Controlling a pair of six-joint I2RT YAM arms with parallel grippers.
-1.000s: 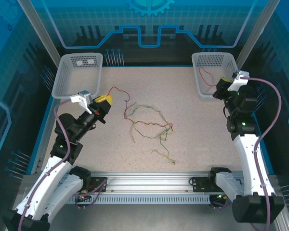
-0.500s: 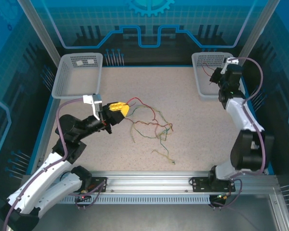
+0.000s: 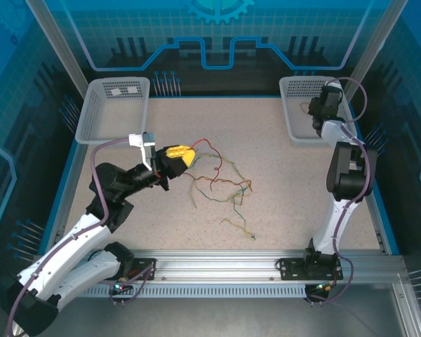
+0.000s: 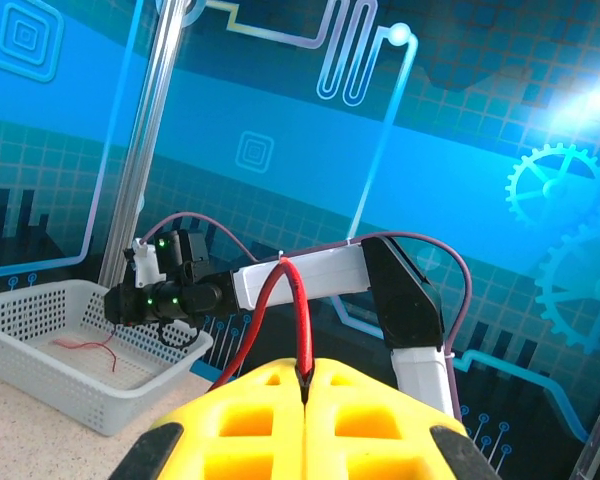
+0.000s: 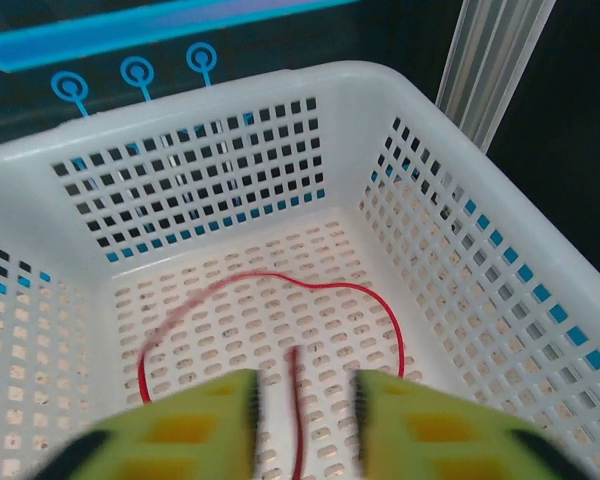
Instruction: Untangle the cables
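We see the right claw (image 5: 305, 392) newly parted, one red cable (image 5: 370, 296) dropped in its basket (image 5: 180, 190); the left claw (image 4: 305, 385), pinching a second red cable (image 4: 304, 320), has neared the tangle (image 3: 228, 188)

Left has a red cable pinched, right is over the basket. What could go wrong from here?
1. The left gripper holds the red cable only at its fingertips; it may slip out under pull.
2. That cable runs into the tangle, so lifting could drag the others along or tighten a knot.
3. The right gripper is open over the basket, with a strand of the loose cable between its fingers; it might snag on withdrawal.
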